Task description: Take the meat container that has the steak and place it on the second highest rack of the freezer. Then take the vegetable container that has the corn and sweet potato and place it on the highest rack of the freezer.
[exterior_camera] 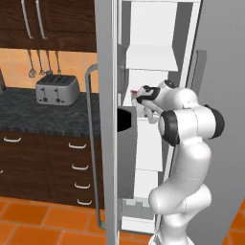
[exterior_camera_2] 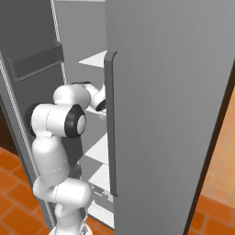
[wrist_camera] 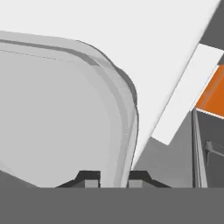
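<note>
My arm reaches into the open freezer between its two doors. In the hand view, the clear meat container is held above a white inner shelf. Its rounded rim runs down between my two fingertips. The gripper is shut on that rim. From the left base view the gripper is at mid height inside, with a sliver of red steak just beyond it. Another white shelf is just above the hand. I cannot tell which rack the container is above.
The left freezer door, with its bar handle and a dark door bin, stands close beside the arm. The right door hides the hand from that side. A toaster sits on the dark counter to the left.
</note>
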{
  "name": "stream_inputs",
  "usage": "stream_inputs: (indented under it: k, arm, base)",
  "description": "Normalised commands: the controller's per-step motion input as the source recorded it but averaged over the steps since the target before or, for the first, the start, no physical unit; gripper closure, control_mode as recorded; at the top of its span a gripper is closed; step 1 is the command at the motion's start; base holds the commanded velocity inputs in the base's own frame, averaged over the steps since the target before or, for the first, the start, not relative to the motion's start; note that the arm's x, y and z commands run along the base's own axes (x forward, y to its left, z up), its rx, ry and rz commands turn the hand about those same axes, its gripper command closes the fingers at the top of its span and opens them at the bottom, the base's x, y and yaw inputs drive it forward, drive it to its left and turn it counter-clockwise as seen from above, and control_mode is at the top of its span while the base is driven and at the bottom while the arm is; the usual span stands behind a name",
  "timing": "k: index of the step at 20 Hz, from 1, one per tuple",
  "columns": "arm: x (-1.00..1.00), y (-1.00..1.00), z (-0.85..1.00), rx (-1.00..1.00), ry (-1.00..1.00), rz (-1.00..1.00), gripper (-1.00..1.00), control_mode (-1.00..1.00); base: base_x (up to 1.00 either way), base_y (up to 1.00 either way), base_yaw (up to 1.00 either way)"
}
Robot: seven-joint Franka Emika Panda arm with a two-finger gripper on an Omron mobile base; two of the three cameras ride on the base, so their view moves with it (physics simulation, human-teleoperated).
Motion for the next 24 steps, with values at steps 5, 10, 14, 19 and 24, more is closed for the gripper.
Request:
stream_inputs:
  k: [5,10,14,19,24]
  arm:
    - [0.21,-0.01,-0.36,0.04,0.0,0.0,1.0,-1.0]
    - [0.15,0.0,-0.39,0.0,-0.01,0.0,1.0,-1.0]
    - [0.1,0.0,-0.35,0.0,0.0,0.0,-1.0,-1.0]
    - [0.0,0.02,-0.41,0.0,-0.02,0.0,-1.0,-1.0]
    - [0.0,0.2,-0.07,0.0,-0.11,0.0,-1.0,-1.0]
  base:
    - [0.0,0.0,0.0]
    - [0.0,0.0,0.0]
    - [0.0,0.0,0.0]
    - [0.0,0.0,0.0]
    - [0.0,0.0,0.0]
